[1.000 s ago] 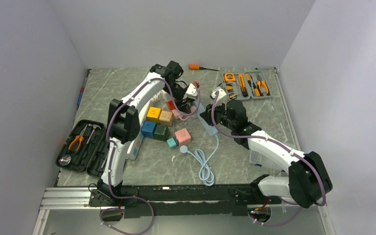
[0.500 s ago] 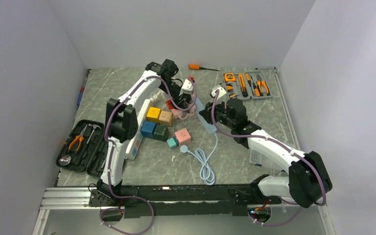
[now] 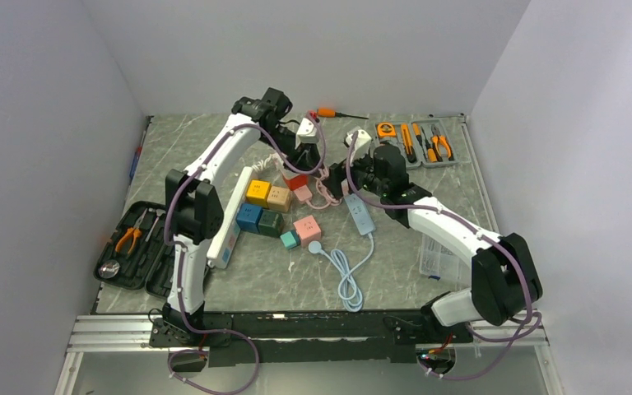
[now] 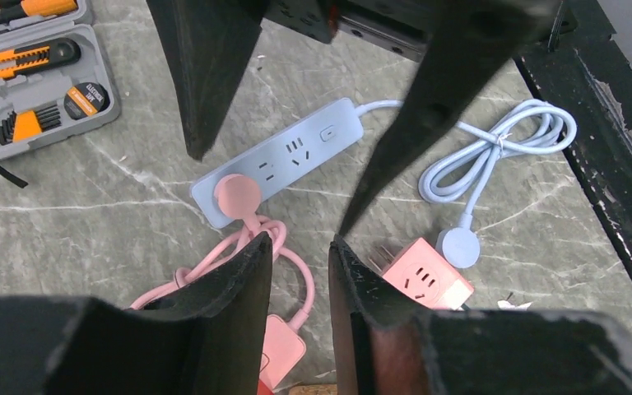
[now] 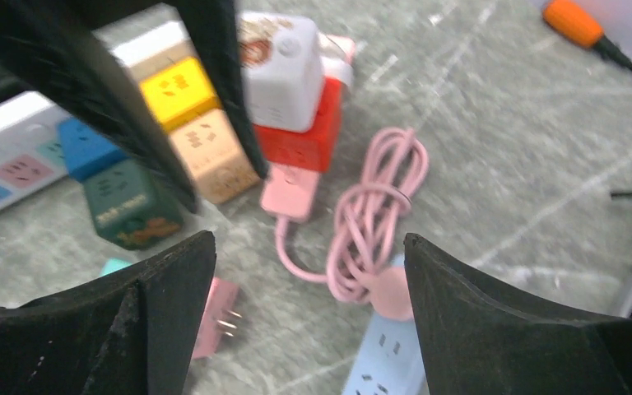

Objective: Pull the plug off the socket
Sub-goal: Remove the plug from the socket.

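The pink plug [image 4: 237, 196] is still in the end hole of the blue power strip [image 4: 296, 152], a bit left of the middle in the left wrist view. My right gripper [image 5: 309, 243] hangs near it, jaws wide apart and empty. My left gripper [image 4: 300, 241] shows only a thin gap and holds nothing. Next, I think, I must go down and pinch the plug. Black fingers hide the top of both wrist views, and the top view shows the plug too small.

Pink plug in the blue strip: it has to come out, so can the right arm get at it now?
Probably yes: the right end effector hangs open close over the pink plug, with nothing in between.
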Robot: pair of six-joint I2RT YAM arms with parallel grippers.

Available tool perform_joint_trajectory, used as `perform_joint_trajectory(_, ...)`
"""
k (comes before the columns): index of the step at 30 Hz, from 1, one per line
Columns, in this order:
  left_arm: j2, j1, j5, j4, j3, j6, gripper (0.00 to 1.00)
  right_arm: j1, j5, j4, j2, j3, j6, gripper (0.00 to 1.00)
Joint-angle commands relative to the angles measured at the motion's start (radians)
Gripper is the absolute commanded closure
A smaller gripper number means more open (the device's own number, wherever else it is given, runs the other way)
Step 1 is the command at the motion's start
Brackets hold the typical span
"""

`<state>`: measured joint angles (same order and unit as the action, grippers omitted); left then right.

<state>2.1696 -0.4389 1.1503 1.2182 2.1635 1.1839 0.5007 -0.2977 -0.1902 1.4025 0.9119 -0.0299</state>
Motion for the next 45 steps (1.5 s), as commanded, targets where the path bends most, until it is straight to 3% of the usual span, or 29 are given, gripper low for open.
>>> perform_joint_trajectory(1,-0.043,0.005,0.029,0.05,-0.013,0.071,0.64,-0.056,0.139,0.079,-0.009,-0.027,0.043,0.14)
perform_joint_trajectory(5,-0.046,0.005,0.032,0.064,-0.023,0.094,0.63,-0.139,0.147,0.081,-0.025,-0.092,0.17,0.11)
perform_joint_trajectory(8,-0.047,0.005,0.027,0.075,-0.028,0.111,0.63,-0.184,0.123,0.043,-0.031,-0.147,0.217,0.0)
perform_joint_trajectory(16,-0.081,0.005,0.017,0.095,-0.048,0.141,0.6,-0.305,-0.295,-0.038,0.211,-0.119,0.305,0.0)
perform_joint_trajectory(21,-0.112,0.006,0.022,0.085,-0.099,0.144,0.56,-0.31,-0.381,-0.106,0.33,-0.119,0.338,0.0)
perform_joint_trajectory(23,-0.111,0.006,0.031,0.093,-0.092,0.14,0.48,-0.31,-0.387,-0.161,0.361,-0.142,0.354,0.02)
perform_joint_trajectory(25,-0.111,0.005,0.03,0.096,-0.087,0.139,0.34,-0.309,-0.401,-0.209,0.377,-0.163,0.376,0.08)
perform_joint_trajectory(27,-0.113,0.005,0.028,0.083,-0.091,0.132,0.27,-0.301,-0.416,-0.25,0.381,-0.169,0.399,0.18)
perform_joint_trajectory(30,-0.122,0.006,0.026,0.045,-0.099,0.095,0.11,-0.281,-0.42,-0.259,0.365,-0.173,0.396,0.37)
perform_joint_trajectory(33,-0.128,0.005,0.023,-0.008,-0.112,0.057,0.01,-0.271,-0.405,-0.278,0.319,-0.201,0.391,0.64)
perform_joint_trajectory(34,-0.13,0.005,0.024,-0.034,-0.116,0.038,0.01,-0.269,-0.391,-0.287,0.294,-0.21,0.391,0.86)
perform_joint_trajectory(35,-0.13,0.006,0.027,-0.063,-0.123,0.012,0.01,-0.269,-0.373,-0.288,0.269,-0.214,0.387,1.0)
perform_joint_trajectory(40,-0.105,-0.001,0.033,-0.119,-0.118,-0.049,0.01,-0.263,-0.347,-0.259,0.142,-0.151,0.34,1.0)
perform_joint_trajectory(45,-0.068,-0.018,0.023,-0.144,-0.108,-0.081,0.01,-0.248,-0.374,-0.342,0.061,-0.084,0.273,1.0)
